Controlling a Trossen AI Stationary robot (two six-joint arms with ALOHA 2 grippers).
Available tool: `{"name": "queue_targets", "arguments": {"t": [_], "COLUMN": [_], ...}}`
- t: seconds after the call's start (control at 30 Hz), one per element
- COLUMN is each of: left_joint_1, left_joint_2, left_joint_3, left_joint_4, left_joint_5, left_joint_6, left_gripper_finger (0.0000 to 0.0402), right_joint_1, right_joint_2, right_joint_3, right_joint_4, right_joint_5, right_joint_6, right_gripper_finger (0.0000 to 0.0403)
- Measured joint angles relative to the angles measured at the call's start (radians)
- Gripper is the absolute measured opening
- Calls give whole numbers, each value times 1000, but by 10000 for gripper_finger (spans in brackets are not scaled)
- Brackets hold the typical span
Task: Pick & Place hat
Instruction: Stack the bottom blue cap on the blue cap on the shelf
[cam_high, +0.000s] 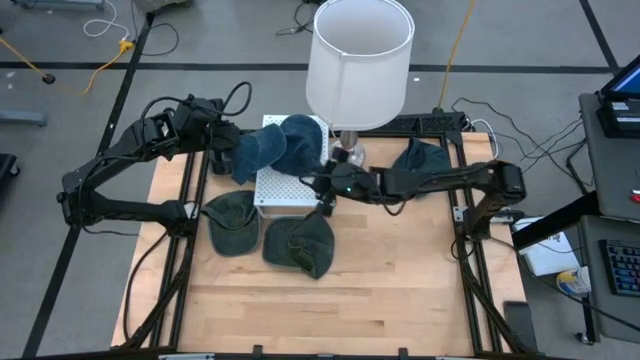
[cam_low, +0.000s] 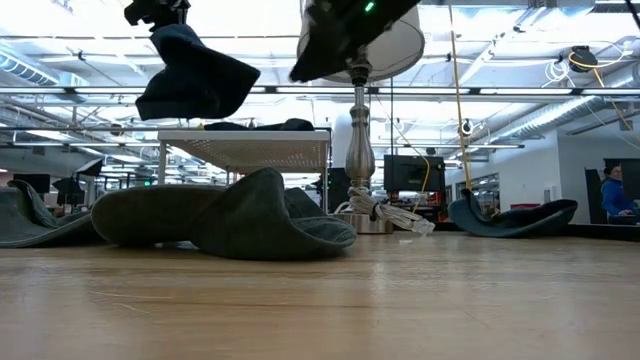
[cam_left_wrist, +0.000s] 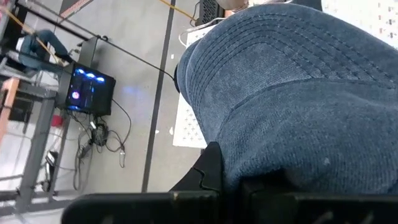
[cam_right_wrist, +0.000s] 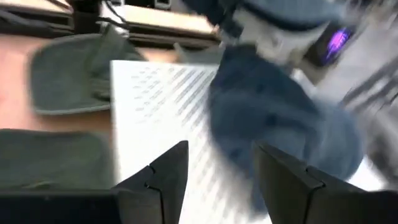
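Left tool (cam_high: 226, 148) is clenched on the blue hat (cam_high: 275, 148), hanging it over the far-left part of the white perforated stand (cam_high: 285, 185). Right tool (cam_high: 322, 184) hovers half-spread and empty beside that stand. Best play, I'd say: carry the hat fully over the platform, lower until the cloth settles flat, then release. Two green hats (cam_high: 232, 221) lie on the counter (cam_high: 330, 300); farther back stands the lamp (cam_high: 358, 62).

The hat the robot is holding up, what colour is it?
Blue, like denim. The hat in the left gripper shows best in the left wrist view.
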Motion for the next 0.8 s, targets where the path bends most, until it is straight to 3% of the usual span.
{"name": "queue_targets", "arguments": {"t": [0.2,0.37,0.6,0.8], "left_joint_1": [-17,-67,-144,-158], "left_joint_2": [0,10,140,270], "left_joint_3": [0,1,109,209], "left_joint_4": [-2,43,48,37], "left_joint_5": [-66,-155,-321,-377], "left_joint_6": [-21,-116,-293,-534], "left_gripper_finger": [0,0,0,0], "right_joint_1": [57,107,125,125], "right_joint_2": [-126,-226,-315,-357], "right_joint_3": [0,0,0,0], "right_joint_4": [-305,-363,-365,-369], "right_joint_5": [-7,-6,-5,-7], "right_joint_6": [325,474,550,575], "right_gripper_finger": [169,169,169,169]}}
